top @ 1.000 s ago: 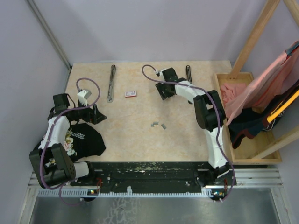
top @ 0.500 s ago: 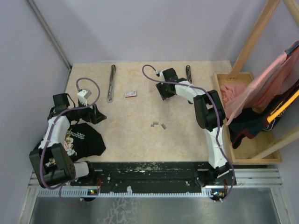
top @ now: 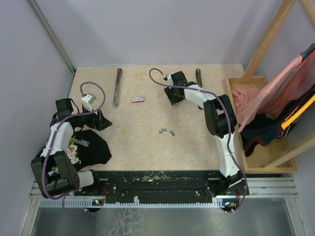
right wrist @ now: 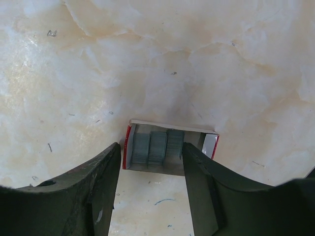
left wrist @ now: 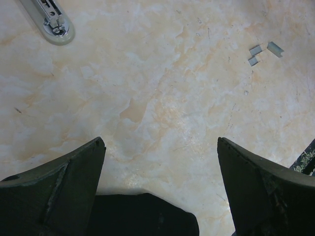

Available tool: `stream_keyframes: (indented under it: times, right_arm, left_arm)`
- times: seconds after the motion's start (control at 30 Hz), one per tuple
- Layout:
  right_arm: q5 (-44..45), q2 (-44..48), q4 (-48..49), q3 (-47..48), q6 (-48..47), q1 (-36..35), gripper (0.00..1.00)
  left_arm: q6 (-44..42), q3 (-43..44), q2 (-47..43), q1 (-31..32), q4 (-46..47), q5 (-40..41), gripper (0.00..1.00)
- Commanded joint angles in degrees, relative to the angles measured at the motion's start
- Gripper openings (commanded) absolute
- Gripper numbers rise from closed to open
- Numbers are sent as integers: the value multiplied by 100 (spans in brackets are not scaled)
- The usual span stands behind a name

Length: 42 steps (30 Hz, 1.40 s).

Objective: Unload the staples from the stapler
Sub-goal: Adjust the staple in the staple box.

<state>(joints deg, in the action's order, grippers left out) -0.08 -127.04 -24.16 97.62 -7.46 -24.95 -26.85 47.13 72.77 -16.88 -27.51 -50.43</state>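
Lying loose on the worktop [top: 147,147], the staples [top: 167,131] are sitting as a few small grey pieces just toward 5 o'clock of its middle, well apart from both arms. In the left wrist view they are showing at 2 o'clock [left wrist: 256,51], with bare marble between them and the fingers.

The left tool [left wrist: 161,142] is hanging low over the 9 o'clock side of the worktop with its jaws spread wide and nothing between them. A black shirt [top: 86,145] is lying just beside it toward 7 o'clock. The stapler [top: 117,87] is lying as a long grey bar toward 11 o'clock, and its rounded end [left wrist: 54,24] is showing at the wrist view's 11 o'clock corner.

The right tool [right wrist: 150,152] is reaching toward 12 o'clock, its jaws standing partly apart and pinching a small open box. Between its fingertips the small red-and-white box [right wrist: 170,147] is lying open on the marble, with rows of grey strips [right wrist: 157,146] inside it. A second grey bar [top: 198,77] is lying toward 1 o'clock, near the right arm. A wooden rack [top: 268,34] hung with clothes is standing at 3 o'clock.
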Motion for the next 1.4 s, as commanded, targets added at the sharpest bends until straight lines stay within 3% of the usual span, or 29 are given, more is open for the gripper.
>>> stream_keyframes:
  times: [0.0, 0.43, 0.7, 1.1, 1.37]
  right_arm:
    - [-238, -140, -65, 288, -250, 10, 53]
    - [-1133, -43, -276, 211, -1217, -221, 54]
    - [-1205, 78, -383, 122, -1573, -377, 56]
    - [-1127, 859, -759, 115, -2341, -572, 65]
    - [-1379, 1513, -1026, -423, -3283, -781, 68]
  left_arm:
    - [-74, 169, 25, -34, -88, -146, 100]
    - [-77, 164, 12, -39, -97, -153, 100]
    - [-79, 169, 8, -43, -97, -159, 100]
    - [-80, 173, 36, -44, -97, -160, 100]
    - [-69, 178, 29, -44, -97, -155, 100]
